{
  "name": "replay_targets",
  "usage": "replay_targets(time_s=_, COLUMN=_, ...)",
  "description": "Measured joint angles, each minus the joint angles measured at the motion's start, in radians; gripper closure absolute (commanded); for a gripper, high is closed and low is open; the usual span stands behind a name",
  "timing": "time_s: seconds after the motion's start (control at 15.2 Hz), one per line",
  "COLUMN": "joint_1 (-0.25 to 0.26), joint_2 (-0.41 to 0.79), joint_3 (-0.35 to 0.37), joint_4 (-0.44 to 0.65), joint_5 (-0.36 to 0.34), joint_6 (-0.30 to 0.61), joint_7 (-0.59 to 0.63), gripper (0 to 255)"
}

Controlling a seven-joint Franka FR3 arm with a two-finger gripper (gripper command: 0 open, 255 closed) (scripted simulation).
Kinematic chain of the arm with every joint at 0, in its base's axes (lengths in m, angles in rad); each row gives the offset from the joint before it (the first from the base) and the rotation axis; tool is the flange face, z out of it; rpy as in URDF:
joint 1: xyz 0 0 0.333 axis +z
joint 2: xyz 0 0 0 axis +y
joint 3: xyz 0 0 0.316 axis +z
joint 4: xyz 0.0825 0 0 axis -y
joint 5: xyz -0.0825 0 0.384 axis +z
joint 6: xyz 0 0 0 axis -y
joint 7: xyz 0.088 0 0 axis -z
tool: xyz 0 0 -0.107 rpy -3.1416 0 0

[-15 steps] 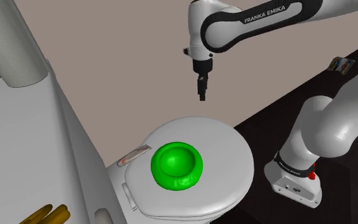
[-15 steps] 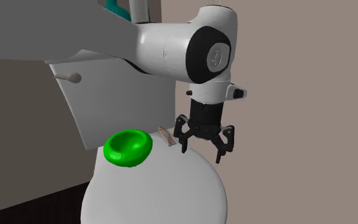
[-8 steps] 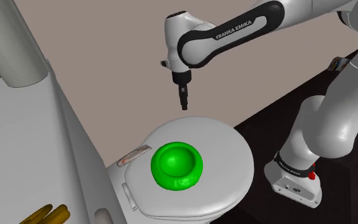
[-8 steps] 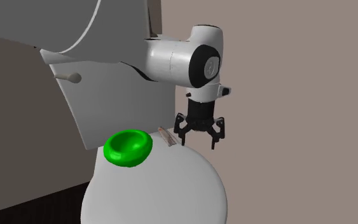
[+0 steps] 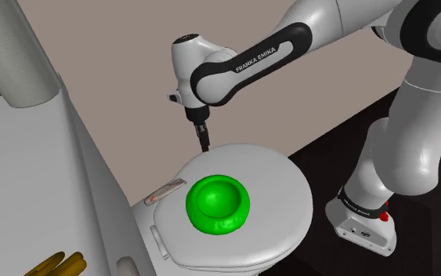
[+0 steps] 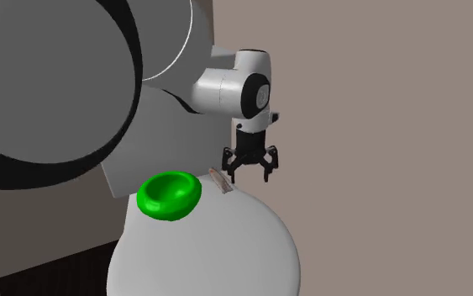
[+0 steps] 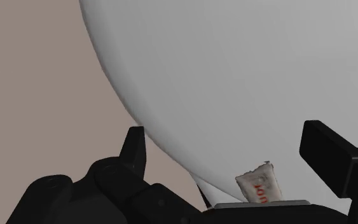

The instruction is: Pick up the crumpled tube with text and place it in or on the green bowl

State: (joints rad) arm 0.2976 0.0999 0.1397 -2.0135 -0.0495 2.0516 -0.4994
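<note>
While its two black fingers are held apart, the gripper (image 5: pixel 204 146) is seen just above the rim of the white toilet lid (image 5: pixel 283 187). The crumpled tube (image 7: pixel 260 184), printed with red letters that cannot be read, lies just beside the lid's rear edge, not held. The green bowl (image 5: pixel 218 204) rests on the lid. "FRANKA EMIKA" is printed on the arm (image 5: pixel 246 61)

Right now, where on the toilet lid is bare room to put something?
The lid is bare from the bowl to its front rim, and on the strip between bowl and hand. Crowded between bowl and tube, by the tank.
</note>
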Motion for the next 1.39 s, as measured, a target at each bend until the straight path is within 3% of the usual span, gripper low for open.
replay_targets(time_s=0.73, joint_1=0.108, joint_2=0.281, joint_3=0.089, joint_4=0.237, joint_5=-0.081, joint_6=0.078, joint_7=-0.128, gripper=0)
replay_targets(time_s=1.06, joint_1=0.144, joint_2=0.352, joint_3=0.112, joint_4=0.289, joint_5=-0.111, joint_6=0.106, joint_7=-0.164, gripper=0)
replay_targets(time_s=1.39, joint_1=0.149, joint_2=0.389, joint_3=0.106, joint_4=0.269, joint_5=-0.124, joint_6=0.163, joint_7=-0.158, gripper=0)
